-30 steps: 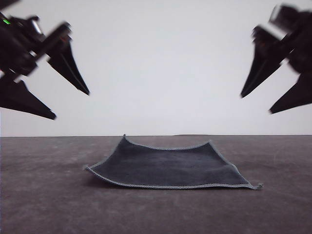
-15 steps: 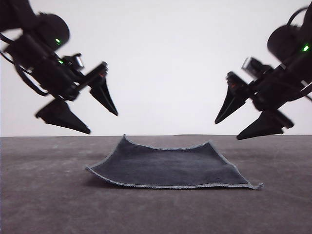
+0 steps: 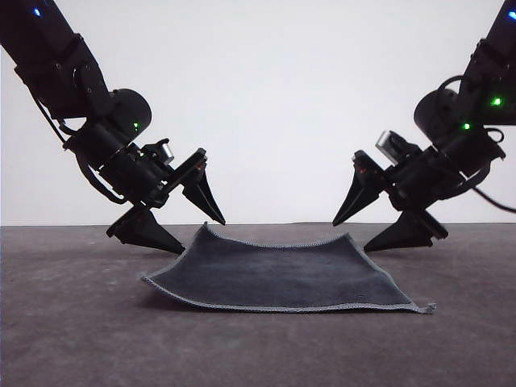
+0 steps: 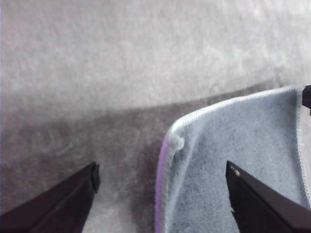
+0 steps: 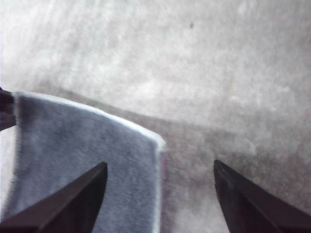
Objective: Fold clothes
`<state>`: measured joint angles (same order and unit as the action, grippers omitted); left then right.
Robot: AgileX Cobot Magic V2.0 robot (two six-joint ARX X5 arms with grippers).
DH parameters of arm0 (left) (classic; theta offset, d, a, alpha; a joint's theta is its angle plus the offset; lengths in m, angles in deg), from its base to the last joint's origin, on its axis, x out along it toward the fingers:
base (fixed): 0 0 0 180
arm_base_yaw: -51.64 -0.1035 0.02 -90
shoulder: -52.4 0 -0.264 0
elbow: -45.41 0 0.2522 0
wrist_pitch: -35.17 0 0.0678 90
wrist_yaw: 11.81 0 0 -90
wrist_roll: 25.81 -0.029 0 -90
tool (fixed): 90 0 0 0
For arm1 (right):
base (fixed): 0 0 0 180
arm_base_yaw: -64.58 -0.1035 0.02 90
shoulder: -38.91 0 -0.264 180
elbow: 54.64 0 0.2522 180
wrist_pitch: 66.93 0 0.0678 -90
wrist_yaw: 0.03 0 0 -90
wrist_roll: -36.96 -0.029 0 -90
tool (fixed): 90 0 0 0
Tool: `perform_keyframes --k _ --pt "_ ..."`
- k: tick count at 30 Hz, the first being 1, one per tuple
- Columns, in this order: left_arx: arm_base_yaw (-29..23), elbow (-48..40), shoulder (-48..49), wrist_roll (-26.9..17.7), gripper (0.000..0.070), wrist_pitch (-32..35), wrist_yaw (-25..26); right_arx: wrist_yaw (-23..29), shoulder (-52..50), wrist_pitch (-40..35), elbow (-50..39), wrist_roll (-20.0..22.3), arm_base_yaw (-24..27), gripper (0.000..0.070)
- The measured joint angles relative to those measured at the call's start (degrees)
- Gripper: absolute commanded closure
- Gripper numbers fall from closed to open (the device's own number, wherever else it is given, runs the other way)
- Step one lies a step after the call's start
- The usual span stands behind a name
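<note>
Cloth: where it lies spread on the table point(image 3: 72, 339), the cloth point(image 3: 278, 278) shows its dark grey face up, with pale stitched edging along the near edge and both far corners curling upward.
Underside: a thin purple strip shows at the raised corner in the left wrist view point(image 4: 159, 194); the rest of that face is hidden.
Corner tag: a small nub projects at the near corner on the right arm's side; too small to read.
Left gripper: the left gripper point(image 3: 181, 234) hangs at the cloth's far corner on the left arm's side, jaws spread apart, one tip over the corner and one outside it. Contact with the fabric cannot be judged.
Left wrist view: the fingertips point(image 4: 73, 194) are in full view; the corner of the cloth point(image 4: 238, 165) lies between them.
Right gripper: the right gripper point(image 3: 351, 235) hangs at the cloth's opposite far corner, jaws likewise apart and straddling it. Contact cannot be judged.
Right wrist view: blurred; the cloth point(image 5: 82, 145) sits partly between the fingertips point(image 5: 243, 194), one over fabric, the other over bare table point(image 5: 194, 58).
Arms: both are cut off by the upper frame of the front view.
</note>
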<state>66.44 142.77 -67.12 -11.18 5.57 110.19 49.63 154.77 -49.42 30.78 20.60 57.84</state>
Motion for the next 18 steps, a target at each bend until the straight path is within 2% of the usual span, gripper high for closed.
perform_keyframes --k 12,14,18 --pt "2.0 0.2 -0.3 0.0 0.0188 1.3 1.0 -2.4 1.7 -4.0 0.1 -0.6 -1.3 0.0262" --pt "2.0 0.2 -0.6 0.0 0.0188 1.3 1.0 -2.9 1.8 -4.0 0.1 -0.6 -1.7 0.0287" --pt "2.0 0.2 -0.6 0.0 0.0193 1.6 1.0 -3.0 1.9 -4.2 0.1 -0.7 -2.4 0.0395"
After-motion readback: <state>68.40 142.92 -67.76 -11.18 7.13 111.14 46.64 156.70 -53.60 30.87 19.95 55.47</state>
